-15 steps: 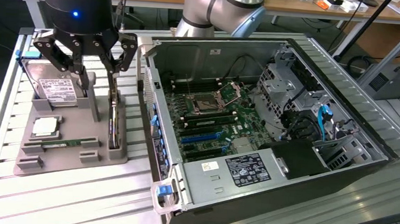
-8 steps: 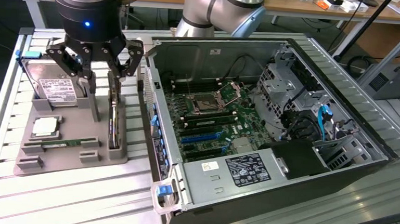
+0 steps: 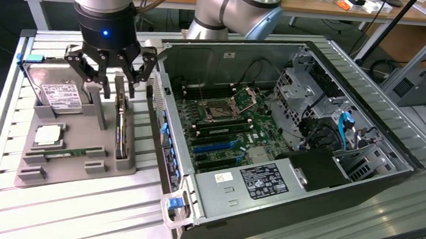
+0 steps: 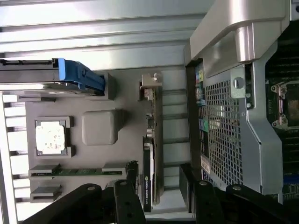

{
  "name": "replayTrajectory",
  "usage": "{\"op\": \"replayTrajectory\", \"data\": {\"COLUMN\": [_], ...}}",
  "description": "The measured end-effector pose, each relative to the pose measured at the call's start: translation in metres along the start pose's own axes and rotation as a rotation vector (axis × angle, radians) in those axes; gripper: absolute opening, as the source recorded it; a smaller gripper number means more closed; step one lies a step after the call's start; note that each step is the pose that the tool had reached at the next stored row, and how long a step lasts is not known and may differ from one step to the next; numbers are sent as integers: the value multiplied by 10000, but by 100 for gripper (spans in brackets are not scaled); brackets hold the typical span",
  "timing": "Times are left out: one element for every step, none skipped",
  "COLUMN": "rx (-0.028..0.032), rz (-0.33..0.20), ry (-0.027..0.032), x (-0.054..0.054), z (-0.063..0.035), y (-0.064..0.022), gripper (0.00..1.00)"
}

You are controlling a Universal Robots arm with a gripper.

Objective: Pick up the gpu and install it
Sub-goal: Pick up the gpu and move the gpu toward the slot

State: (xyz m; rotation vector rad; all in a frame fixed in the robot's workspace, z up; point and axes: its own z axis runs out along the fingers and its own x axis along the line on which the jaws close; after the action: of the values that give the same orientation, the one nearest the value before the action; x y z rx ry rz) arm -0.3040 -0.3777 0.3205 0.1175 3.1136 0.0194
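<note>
The open gripper (image 3: 115,87) hangs over the gpu (image 3: 122,129), edge-up in the tray (image 3: 69,169) at the case's (image 3: 217,56) nine o'clock, its faces hidden.

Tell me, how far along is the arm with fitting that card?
Done: nothing installed; the thin black graphics card with silver bracket stands on edge in the grey plastic tray. In hand: the black gripper is open over its end, not gripping. Left: the pickup and seating in the open metal computer case, whose blue slots are bare.
</note>
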Motion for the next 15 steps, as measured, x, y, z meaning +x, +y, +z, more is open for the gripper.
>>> {"op": "replayTrajectory", "data": {"rx": [5,13,17,18,17,18,19,19,19,19,19,18,19,19,19], "rz": [0,0,0,-1,-1,-1,0,0,-1,-1,-1,-1,0,0,0], "ry": [1,1,2,2,1,1,1,0,1,2,1,0,1,1,1], "x": [18,44,57,64,72,79,87,92,95,97,98,99,99,100,100], "z": [18,48,71,89,108,125,143,160,179,197,215,235,251,273,292], "y": [4,2,1,0,-1,-2,-2,-3,-4,-4,-5,-4,-5,-5,-5], "gripper": [48,48,48,48,48,48,48,48,48,48,48,48,48,48,48]}}
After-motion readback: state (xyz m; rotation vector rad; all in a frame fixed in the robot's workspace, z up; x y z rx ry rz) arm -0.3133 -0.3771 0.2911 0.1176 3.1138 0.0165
